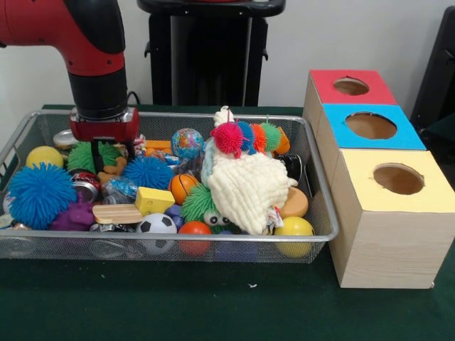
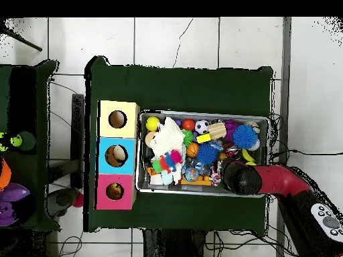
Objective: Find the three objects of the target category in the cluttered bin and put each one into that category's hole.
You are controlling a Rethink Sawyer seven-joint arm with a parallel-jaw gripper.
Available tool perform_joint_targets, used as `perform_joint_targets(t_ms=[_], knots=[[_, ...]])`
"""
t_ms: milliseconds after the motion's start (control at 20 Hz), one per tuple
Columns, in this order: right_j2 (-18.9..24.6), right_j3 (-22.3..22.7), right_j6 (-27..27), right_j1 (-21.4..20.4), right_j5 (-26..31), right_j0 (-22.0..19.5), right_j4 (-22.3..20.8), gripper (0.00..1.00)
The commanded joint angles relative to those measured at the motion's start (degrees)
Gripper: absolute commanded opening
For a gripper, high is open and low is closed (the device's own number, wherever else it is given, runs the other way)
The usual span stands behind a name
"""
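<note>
The wire-mesh bin [image 1: 178, 238] stands on the green table, full of toys; it also shows in the overhead view [image 2: 201, 114]. My gripper [image 1: 102, 153] reaches down at the bin's back left, right at a green puffer ball [image 1: 84, 156]. A large blue puffer ball [image 1: 39, 193] lies at the left end and a smaller blue one [image 1: 148, 172] near the middle. The red-topped box's hole [image 1: 350, 86] is at the far right, behind the other boxes. In the overhead view my arm [image 2: 236, 175] hides the gripper and the green ball; the red box's hole [image 2: 114, 191] is outside the bin's end.
Blue-topped [image 1: 370, 126] and yellow-topped [image 1: 398, 178] boxes stand in front of the red one. The bin also holds a white knitted cloth [image 1: 245, 188], a small football [image 1: 156, 224], yellow balls [image 1: 44, 156], an orange ball [image 1: 183, 186] and a yellow block [image 1: 153, 200].
</note>
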Motion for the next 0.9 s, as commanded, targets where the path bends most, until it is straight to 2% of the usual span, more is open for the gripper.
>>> perform_joint_targets(t_ms=[50, 900], knots=[[2.0, 0.0, 0.9, 3.1, -3.8, -1.3, 1.4, 1.0], [2.9, 2.3, 4.1, 3.7, -7.7, -2.2, 6.0, 1.0]])
